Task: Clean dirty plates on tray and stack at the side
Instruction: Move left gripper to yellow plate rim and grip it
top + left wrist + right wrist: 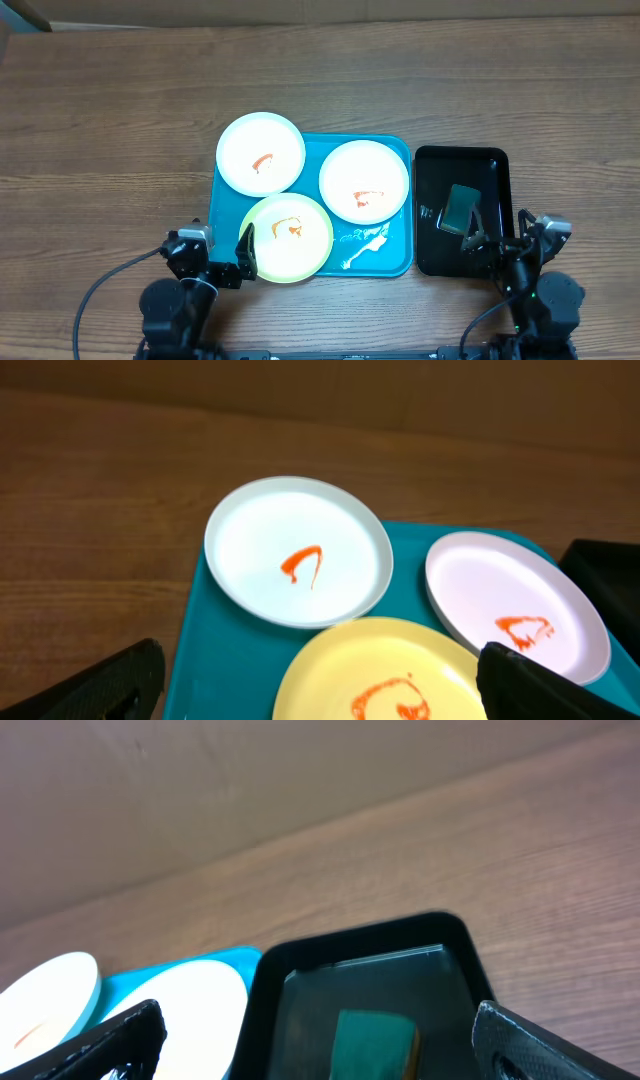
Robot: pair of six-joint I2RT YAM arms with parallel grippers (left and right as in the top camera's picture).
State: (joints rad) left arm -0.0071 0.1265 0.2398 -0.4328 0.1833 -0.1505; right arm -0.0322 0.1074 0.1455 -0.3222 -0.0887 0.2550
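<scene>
Three plates lie on the turquoise tray (397, 262). A white plate (261, 152) at the back left overhangs the rim, a second white plate (364, 180) sits at the back right, and a yellow-green plate (286, 238) is at the front. Each carries an orange-red sauce smear. My left gripper (218, 250) stands open at the tray's near left corner, just short of the yellow-green plate (380, 670), holding nothing. My right gripper (500, 232) is open and empty over the near end of the black tray. The left wrist view shows both white plates (298, 550) (515, 605).
A smaller black tray (495, 160) sits right of the turquoise one and holds a green sponge (460, 207) (375, 1042). A white smear (365, 245) marks the turquoise tray's near right part. Bare wooden table (120, 120) lies to the left and behind.
</scene>
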